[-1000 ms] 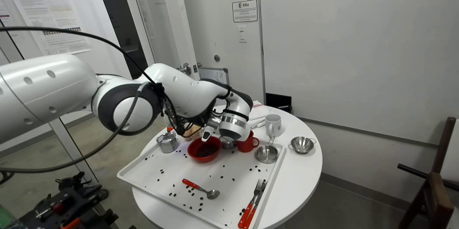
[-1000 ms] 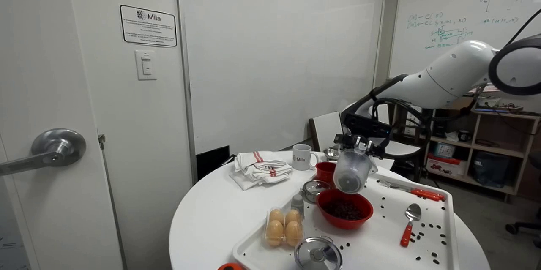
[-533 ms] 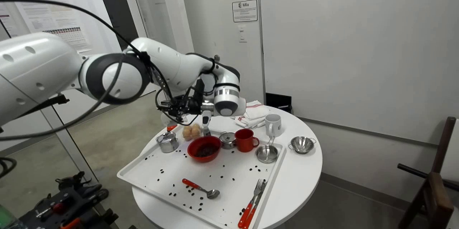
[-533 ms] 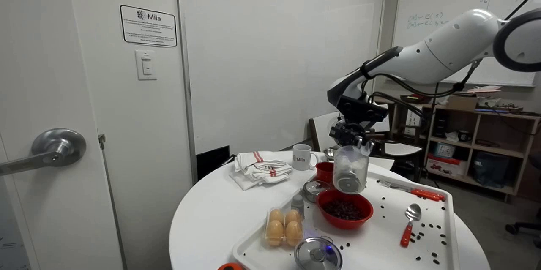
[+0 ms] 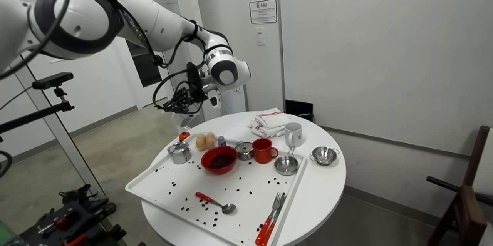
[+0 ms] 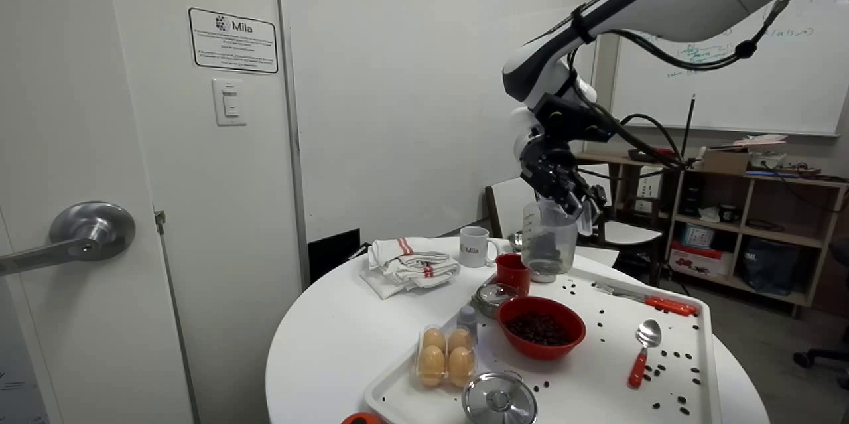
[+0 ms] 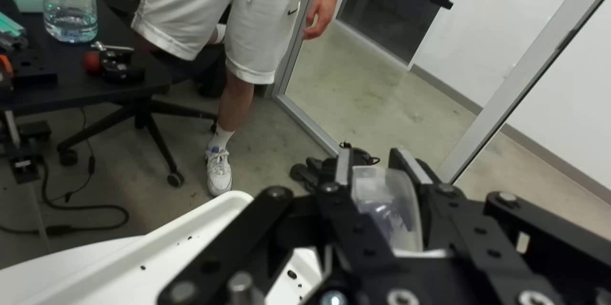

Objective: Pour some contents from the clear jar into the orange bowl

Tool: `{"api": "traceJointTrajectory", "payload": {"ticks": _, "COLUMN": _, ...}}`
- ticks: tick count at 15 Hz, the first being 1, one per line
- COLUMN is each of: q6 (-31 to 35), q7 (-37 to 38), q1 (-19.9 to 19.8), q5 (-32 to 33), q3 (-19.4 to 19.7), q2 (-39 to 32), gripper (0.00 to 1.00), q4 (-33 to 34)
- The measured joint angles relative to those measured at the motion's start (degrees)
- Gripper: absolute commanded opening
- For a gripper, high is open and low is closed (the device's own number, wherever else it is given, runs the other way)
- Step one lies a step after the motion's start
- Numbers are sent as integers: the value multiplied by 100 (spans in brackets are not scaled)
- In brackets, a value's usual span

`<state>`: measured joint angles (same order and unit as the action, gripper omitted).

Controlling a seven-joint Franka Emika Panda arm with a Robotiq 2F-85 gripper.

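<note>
The clear jar [image 6: 545,236] is see-through with faint marks on its side. It hangs nearly upright above the tray's far part in an exterior view, apart from the bowl. My gripper [image 6: 584,205] is shut on its handle. In the wrist view the gripper [image 7: 374,166] has the jar's translucent handle [image 7: 389,205] between its fingers. In an exterior view the jar [image 5: 185,118] is mostly hidden behind the gripper. Whether anything is in it I cannot tell. The orange bowl, red-looking, [image 6: 564,338] stands on the tray and holds dark beans. It shows in both exterior views [image 5: 210,167].
The white tray [image 5: 154,184] bears scattered beans, a spoon [image 5: 228,208], a fork and knife [image 5: 265,230], a red mug [image 5: 263,151], a lidded pot [image 5: 180,153] and eggs [image 6: 446,357]. A white mug [image 5: 293,134], towels [image 5: 271,121] and a metal colander [image 5: 324,156] stand beyond it.
The arm has risen and drawn away from above the red bowl, with the jar still held. The jar has turned closer to upright. The bowl and its beans stay in place.
</note>
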<state>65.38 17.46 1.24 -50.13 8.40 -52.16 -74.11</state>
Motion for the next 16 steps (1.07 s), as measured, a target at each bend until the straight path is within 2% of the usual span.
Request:
{"api": "traceJointTrajectory", "payload": {"ticks": 9, "q6": 2321, "q7": -147, "q1": 315, "q5": 1126, "q3": -112, "q2": 2142, "gripper": 8, "q4": -2251}}
{"api": "traceJointTrajectory", "payload": {"ticks": 16, "q6": 3705, "q7": 520, "q1": 479, "q5": 1636, "q3": -414, "q2": 3617, "gripper": 8, "q4": -4343}}
